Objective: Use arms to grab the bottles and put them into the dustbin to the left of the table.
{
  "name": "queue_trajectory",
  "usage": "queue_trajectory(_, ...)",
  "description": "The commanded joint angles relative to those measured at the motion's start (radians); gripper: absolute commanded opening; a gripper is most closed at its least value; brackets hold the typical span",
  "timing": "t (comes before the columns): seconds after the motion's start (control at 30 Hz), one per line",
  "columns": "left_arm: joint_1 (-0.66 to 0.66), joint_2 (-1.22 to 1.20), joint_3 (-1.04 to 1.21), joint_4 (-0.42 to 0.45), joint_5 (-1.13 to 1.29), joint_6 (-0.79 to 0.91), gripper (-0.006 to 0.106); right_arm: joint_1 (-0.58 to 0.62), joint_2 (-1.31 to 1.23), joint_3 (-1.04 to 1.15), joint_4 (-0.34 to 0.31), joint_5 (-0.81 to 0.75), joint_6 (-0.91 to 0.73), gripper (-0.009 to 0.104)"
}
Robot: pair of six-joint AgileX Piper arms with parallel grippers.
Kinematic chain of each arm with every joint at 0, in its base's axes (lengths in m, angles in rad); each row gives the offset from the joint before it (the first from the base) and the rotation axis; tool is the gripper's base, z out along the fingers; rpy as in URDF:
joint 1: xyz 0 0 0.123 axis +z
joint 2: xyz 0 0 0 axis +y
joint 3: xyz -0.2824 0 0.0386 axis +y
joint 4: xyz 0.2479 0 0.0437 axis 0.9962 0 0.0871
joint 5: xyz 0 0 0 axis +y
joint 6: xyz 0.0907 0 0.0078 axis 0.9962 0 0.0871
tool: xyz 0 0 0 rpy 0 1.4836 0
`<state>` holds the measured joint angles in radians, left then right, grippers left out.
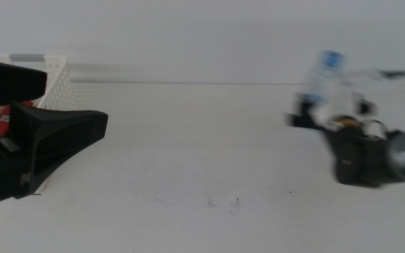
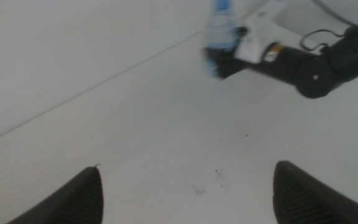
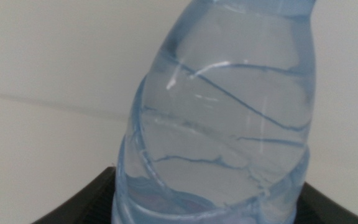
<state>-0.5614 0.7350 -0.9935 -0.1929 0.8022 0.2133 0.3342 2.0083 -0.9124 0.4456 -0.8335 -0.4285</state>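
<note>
The big white table (image 1: 188,154) fills the room. At its far left corner sits the white bin (image 1: 56,81), with something red (image 1: 2,125) inside. The left claw (image 2: 188,199) hangs by the bin, wide open and holding nothing. On the right side, the right claw (image 1: 315,116) squeezes the small water bottle (image 3: 229,124), holding it tilted.

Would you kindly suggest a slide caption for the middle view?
Right hand holds the water bottle at the table's right; left hand open beside the dustbin.
</note>
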Motion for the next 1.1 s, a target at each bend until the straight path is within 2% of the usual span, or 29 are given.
queue_trajectory(0.0, -0.006, -0.002, -0.006, 0.002, -0.015, -0.002, 0.094, 0.104, -0.029, -0.074, -0.122, 0.033, 0.065, -0.003)
queue_trajectory(0.1, -0.006, -0.002, -0.006, 0.002, -0.015, -0.004, 0.094, 0.219, 0.029, -0.185, -0.249, 0.094, 0.143, -0.003)
queue_trajectory(0.17, -0.006, -0.002, -0.006, 0.002, -0.015, -0.004, 0.094, 0.269, 0.092, -0.263, -0.304, 0.128, 0.173, -0.003)
queue_trajectory(0.3, -0.006, -0.002, -0.006, 0.002, -0.015, -0.004, 0.094, 0.342, 0.200, -0.416, -0.312, 0.221, 0.204, -0.003)
queue_trajectory(0.4, -0.006, -0.002, -0.006, 0.002, -0.015, -0.002, 0.094, 0.381, 0.250, -0.493, -0.314, 0.234, 0.206, -0.003)
queue_trajectory(0.6, -0.006, -0.002, -0.006, 0.002, -0.017, -0.004, 0.094, 0.398, 0.309, -0.537, -0.328, 0.236, 0.213, -0.003)
queue_trajectory(0.67, -0.006, -0.002, -0.006, 0.002, -0.017, -0.004, 0.094, 0.398, 0.311, -0.535, -0.324, 0.253, 0.213, 0.000)
queue_trajectory(0.73, -0.006, -0.002, -0.006, 0.002, -0.017, -0.004, 0.094, 0.400, 0.302, -0.535, -0.325, 0.299, 0.221, 0.011)
queue_trajectory(0.77, -0.006, -0.002, -0.006, 0.002, -0.017, -0.004, 0.094, 0.400, 0.295, -0.533, -0.325, 0.322, 0.229, 0.021)
queue_trajectory(0.93, -0.006, -0.002, -0.006, 0.002, -0.017, -0.004, 0.094, 0.400, 0.153, -0.444, -0.338, 0.439, 0.322, 0.087)
queue_trajectory(0.97, -0.006, -0.002, -0.006, 0.002, -0.017, -0.004, 0.094, 0.400, 0.122, -0.402, -0.340, 0.442, 0.322, 0.093)
queue_trajectory(1.07, -0.006, -0.002, -0.006, 0.002, -0.017, -0.004, 0.094, 0.400, -0.014, -0.257, -0.340, 0.450, 0.359, 0.092)
